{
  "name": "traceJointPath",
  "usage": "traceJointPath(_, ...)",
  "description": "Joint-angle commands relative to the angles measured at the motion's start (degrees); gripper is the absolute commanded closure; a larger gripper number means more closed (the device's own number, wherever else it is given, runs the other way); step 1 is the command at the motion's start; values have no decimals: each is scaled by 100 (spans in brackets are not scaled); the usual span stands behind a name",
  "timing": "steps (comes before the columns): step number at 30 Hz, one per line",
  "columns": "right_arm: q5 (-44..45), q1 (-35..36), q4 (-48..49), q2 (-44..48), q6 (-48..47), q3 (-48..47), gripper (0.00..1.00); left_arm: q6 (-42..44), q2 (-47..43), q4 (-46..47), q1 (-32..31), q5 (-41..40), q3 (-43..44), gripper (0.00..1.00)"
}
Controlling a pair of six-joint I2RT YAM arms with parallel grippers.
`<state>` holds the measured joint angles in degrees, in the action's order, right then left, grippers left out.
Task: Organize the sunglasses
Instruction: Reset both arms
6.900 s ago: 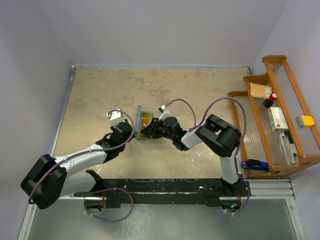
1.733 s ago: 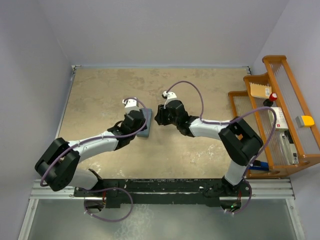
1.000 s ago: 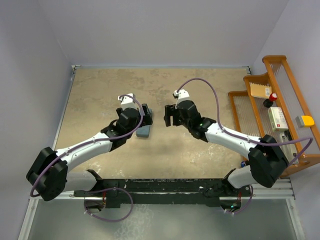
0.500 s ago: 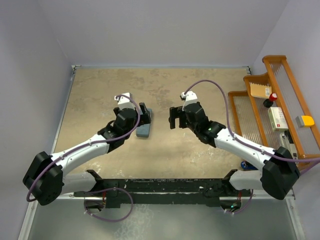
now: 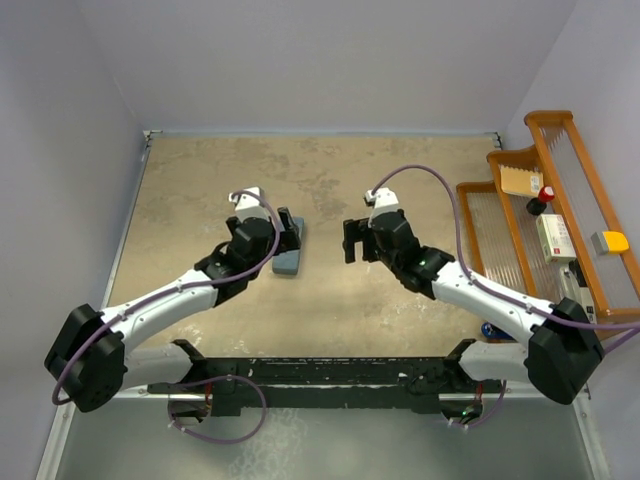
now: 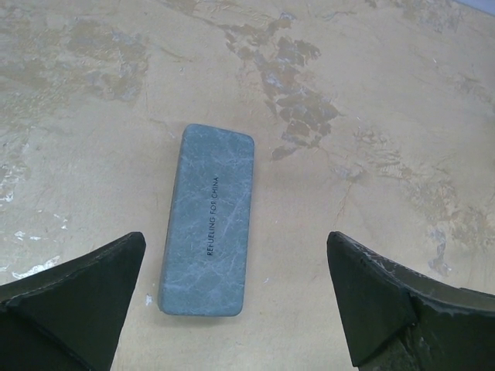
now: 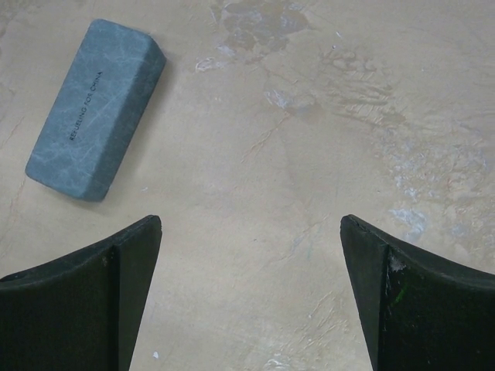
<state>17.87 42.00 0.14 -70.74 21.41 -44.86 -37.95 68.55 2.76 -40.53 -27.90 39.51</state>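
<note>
The grey-blue case (image 5: pixel 287 254) lies closed and flat on the beige table; the sunglasses are hidden from every view. My left gripper (image 5: pixel 288 228) hovers open just over the case's far end. In the left wrist view the case (image 6: pixel 207 220) lies lengthwise between the two spread fingers, nearer the left one, with the left gripper (image 6: pixel 236 241) above it and not touching. My right gripper (image 5: pixel 349 241) stands open to the right of the case, apart from it. The right wrist view has the case (image 7: pixel 94 108) at upper left and only bare table under the right gripper (image 7: pixel 249 222).
A wooden rack (image 5: pixel 549 190) with small boxes and bottles stands along the right edge of the table. A blue tool (image 5: pixel 510 328) lies at its near end. Walls close off the left, far and right sides.
The case, open earlier with amber glasses inside, is now closed. Over the last second my right gripper drew back to the right; the left one eased slightly away.
</note>
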Motion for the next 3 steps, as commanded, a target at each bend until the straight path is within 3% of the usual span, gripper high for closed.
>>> traceJointPath(1, 199, 16, 65, 118, -14, -63, 1, -50, -278, 208, -6, -80, -73, 2)
traceJointPath(3, 190, 16, 89, 102, -6, -50, 1, -29, -296, 178, -6, -91, -58, 2)
